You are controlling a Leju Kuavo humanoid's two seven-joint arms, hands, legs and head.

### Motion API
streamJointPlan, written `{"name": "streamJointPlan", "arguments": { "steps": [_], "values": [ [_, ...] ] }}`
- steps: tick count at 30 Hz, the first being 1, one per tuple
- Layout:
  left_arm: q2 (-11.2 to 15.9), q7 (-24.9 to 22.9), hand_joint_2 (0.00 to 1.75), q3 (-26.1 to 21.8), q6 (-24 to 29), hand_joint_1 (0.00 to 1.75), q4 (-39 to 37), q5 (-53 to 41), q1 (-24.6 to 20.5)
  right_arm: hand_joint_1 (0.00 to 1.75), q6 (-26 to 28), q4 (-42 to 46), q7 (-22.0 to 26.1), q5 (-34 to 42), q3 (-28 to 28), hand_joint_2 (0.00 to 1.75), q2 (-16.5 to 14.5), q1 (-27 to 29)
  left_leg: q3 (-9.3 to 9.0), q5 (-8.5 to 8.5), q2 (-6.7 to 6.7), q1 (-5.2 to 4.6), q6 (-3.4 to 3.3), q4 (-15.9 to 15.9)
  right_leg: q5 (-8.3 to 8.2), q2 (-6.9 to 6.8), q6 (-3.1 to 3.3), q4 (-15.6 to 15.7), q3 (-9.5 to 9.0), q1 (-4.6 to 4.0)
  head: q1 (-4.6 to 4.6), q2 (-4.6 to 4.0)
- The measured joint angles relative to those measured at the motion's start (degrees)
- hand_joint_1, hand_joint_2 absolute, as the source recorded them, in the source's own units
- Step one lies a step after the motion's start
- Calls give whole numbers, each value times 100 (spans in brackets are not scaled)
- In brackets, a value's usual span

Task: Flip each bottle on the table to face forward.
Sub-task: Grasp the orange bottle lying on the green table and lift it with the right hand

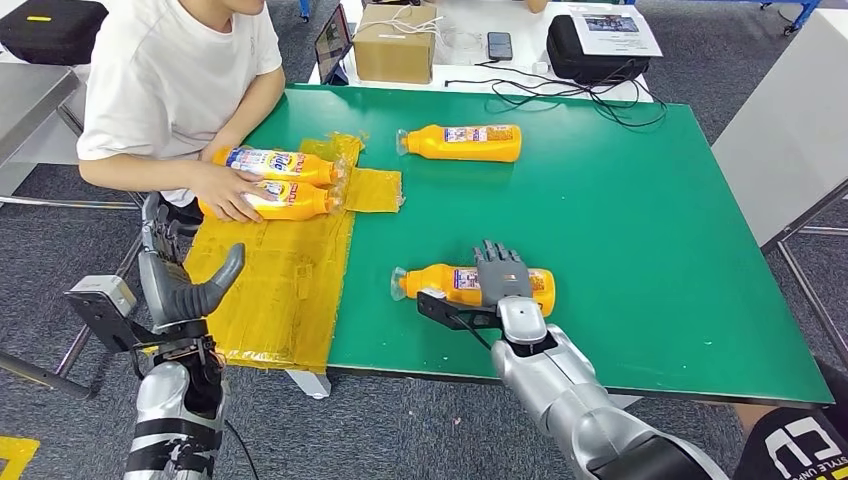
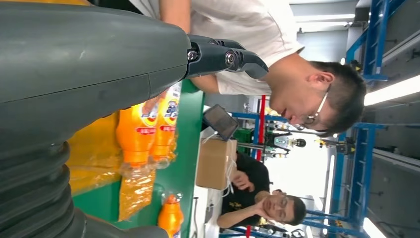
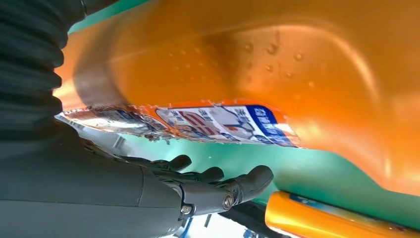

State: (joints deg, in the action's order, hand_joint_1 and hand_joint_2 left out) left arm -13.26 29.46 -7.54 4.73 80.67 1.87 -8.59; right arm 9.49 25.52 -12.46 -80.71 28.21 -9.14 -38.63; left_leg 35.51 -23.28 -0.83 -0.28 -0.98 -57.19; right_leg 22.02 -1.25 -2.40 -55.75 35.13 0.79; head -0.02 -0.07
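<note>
Several orange bottles lie on their sides on the green table [image 1: 620, 240]. My right hand [image 1: 503, 283] hovers open just over the nearest bottle [image 1: 440, 281], fingers stretched over its body. In the right wrist view that bottle [image 3: 277, 64] sits just off the palm, with the straight fingers [image 3: 218, 188] apart from it. Another bottle [image 1: 465, 142] lies alone farther back. Two more bottles [image 1: 275, 162] [image 1: 290, 202] lie on a yellow sheet [image 1: 280, 280] under a person's hand [image 1: 228, 192]. My left hand [image 1: 180, 285] hovers open and holds nothing, by the sheet's left edge.
A person in a white shirt [image 1: 170, 70] leans over the table's far left corner. Behind the green table stand a cardboard box [image 1: 395, 42], a phone [image 1: 499, 45], a black bag [image 1: 600, 45] and loose cables [image 1: 590, 100]. A grey table [image 1: 790, 130] stands at the right.
</note>
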Motion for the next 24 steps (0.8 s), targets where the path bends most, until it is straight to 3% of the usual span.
{"name": "streamJointPlan", "arguments": {
  "steps": [12,24],
  "values": [
    [-7,-12,175,-41,-73,0,177,-91,305,0,314,102,11,-106,182,175,55,116,-1,0,0,1,0,0,0,0,0,0,0,0,2,0],
    [-28,-17,175,-100,-165,0,356,-137,452,0,74,241,-44,106,171,175,311,166,-3,-1,0,0,0,0,1,-1,1,1,-2,0,1,0]
  ]
}}
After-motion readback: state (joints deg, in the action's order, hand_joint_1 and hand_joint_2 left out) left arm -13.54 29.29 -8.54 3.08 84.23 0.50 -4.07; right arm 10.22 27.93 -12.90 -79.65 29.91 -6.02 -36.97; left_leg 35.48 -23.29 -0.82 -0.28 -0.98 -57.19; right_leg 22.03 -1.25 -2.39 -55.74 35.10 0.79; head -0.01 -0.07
